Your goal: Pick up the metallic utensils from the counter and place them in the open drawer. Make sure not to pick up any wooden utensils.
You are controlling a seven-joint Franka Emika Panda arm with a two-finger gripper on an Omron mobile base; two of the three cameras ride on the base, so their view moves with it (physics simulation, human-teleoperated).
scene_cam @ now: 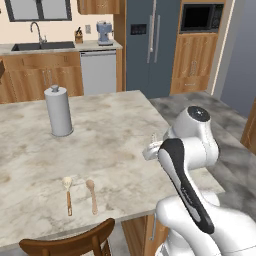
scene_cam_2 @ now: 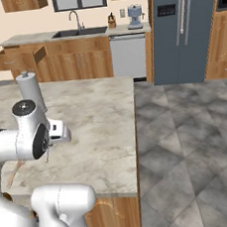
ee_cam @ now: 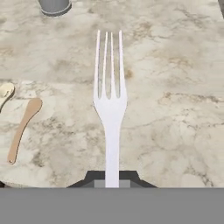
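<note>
A white fork (ee_cam: 110, 109), one of the metallic utensils, points away from me over the marbled counter (ee_cam: 175, 109). Its handle is clamped between the dark tips of my gripper (ee_cam: 112, 178), which is shut on it. The hand (scene_cam: 151, 150) hovers above the counter's right side (scene_cam: 115, 145), partly behind my own arm, and also appears in the right base view (scene_cam_2: 58, 133). Two wooden utensils, tan spoons (scene_cam: 68, 194) (scene_cam: 92, 196), lie near the counter's front edge, left of the fork (ee_cam: 22, 129) (ee_cam: 5, 92). The open drawer (scene_cam_2: 13, 59) juts from the far cabinets.
A grey upright canister (scene_cam: 59, 111) stands on the counter's back left. A dark wooden chair back (scene_cam: 70, 244) rises at the front edge. Beyond the island are a sink (scene_cam: 42, 46), dishwasher (scene_cam: 98, 72) and fridge (scene_cam_2: 185, 27). Grey tiled floor (scene_cam_2: 188, 137) lies to the right.
</note>
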